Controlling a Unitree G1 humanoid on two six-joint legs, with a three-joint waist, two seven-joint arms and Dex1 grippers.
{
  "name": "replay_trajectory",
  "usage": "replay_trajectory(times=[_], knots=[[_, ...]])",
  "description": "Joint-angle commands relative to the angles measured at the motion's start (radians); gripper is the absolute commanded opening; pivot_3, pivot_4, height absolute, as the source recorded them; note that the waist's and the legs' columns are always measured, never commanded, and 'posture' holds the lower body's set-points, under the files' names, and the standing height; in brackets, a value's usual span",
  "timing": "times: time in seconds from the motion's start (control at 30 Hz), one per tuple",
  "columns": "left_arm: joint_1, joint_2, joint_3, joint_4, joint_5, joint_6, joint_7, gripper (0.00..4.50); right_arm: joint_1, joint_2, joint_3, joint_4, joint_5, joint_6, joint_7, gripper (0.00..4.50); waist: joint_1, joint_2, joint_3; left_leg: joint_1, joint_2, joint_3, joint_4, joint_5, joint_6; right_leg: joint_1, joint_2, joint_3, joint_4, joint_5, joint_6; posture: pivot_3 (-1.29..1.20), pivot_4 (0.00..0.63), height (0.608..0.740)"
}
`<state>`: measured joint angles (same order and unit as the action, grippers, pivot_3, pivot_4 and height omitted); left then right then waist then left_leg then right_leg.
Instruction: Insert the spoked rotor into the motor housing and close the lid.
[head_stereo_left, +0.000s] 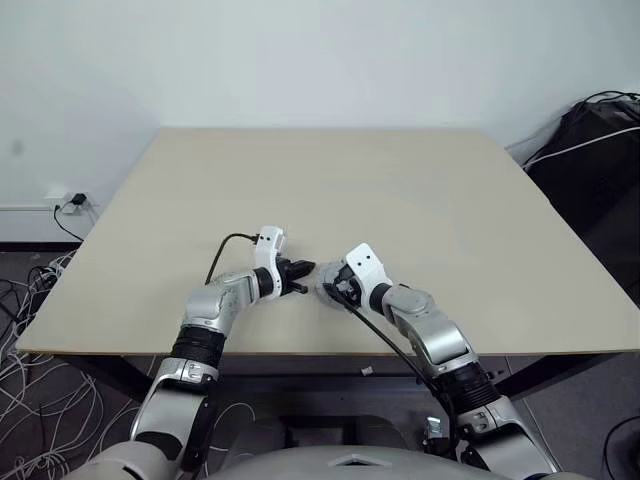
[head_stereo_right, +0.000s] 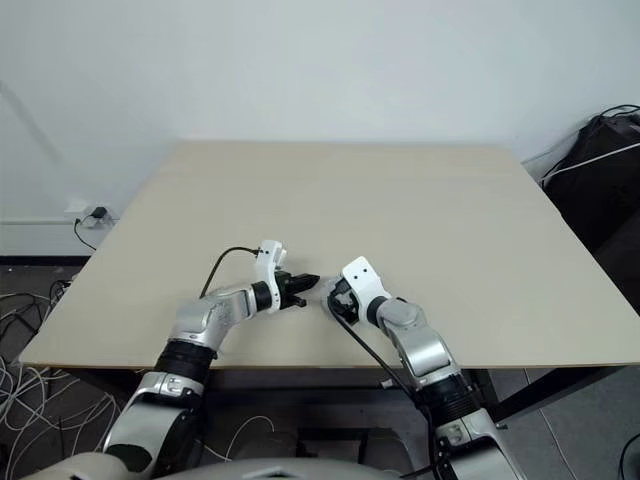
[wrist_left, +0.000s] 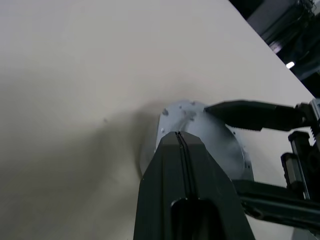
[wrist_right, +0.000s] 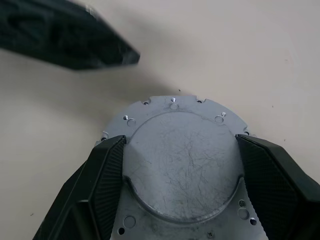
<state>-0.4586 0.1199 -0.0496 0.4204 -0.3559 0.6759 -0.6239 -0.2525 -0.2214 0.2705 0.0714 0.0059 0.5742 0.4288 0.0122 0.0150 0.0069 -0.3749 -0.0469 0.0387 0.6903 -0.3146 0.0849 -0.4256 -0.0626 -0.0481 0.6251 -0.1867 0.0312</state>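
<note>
In right gripper (wrist_right: 175, 195), scratched round grey lid (wrist_right: 182, 160)

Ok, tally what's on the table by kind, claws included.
Grey metal discs: 1, the lid, plain face up, on the motor housing
Claws: 2, the left claw shut, the right claw straddling the lid
Motor housings: 1, under the lid
Total: 4
</note>
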Motion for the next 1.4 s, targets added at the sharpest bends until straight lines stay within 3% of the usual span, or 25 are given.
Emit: replay_trajectory(times=[0.03,1.23,1.37,1.4], knots=[[-0.051,-0.002,0.003,0.015,-0.003,0.011,-0.018,0.00,0.013,-0.004,0.004,-0.007,-0.007,0.025,-0.001,3.20,0.000,0.000,0.000,0.000,0.000,0.000,0.000,0.001,-0.001,0.000,0.000,0.000,0.000,0.000,0.000,0.00,0.000,0.740],[-0.045,-0.080,-0.042,0.050,0.063,0.124,0.089,0.00,0.035,0.007,0.004,-0.081,0.021,0.023,0.006,3.20,0.005,-0.001,-0.001,0.000,0.001,-0.002,0.000,0.001,0.000,0.000,-0.007,0.000,0.001,0.000,-0.002,0.00,0.000,0.740],[-0.042,-0.080,-0.049,0.045,0.062,0.128,0.080,0.00,0.049,0.012,-0.021,-0.124,0.036,0.013,0.001,4.48,0.004,-0.001,-0.001,-0.001,0.001,-0.002,0.000,0.000,0.001,-0.001,-0.007,0.000,0.001,0.000,-0.002,0.00,0.000,0.740],[-0.042,-0.081,-0.051,0.044,0.062,0.128,0.078,0.00,0.055,0.013,-0.028,-0.140,0.039,0.012,-0.003,4.48,0.003,-0.001,-0.001,-0.001,0.001,-0.002,0.000,0.000,0.001,-0.001,-0.007,0.000,0.001,0.000,-0.002,0.00,0.000,0.740]])
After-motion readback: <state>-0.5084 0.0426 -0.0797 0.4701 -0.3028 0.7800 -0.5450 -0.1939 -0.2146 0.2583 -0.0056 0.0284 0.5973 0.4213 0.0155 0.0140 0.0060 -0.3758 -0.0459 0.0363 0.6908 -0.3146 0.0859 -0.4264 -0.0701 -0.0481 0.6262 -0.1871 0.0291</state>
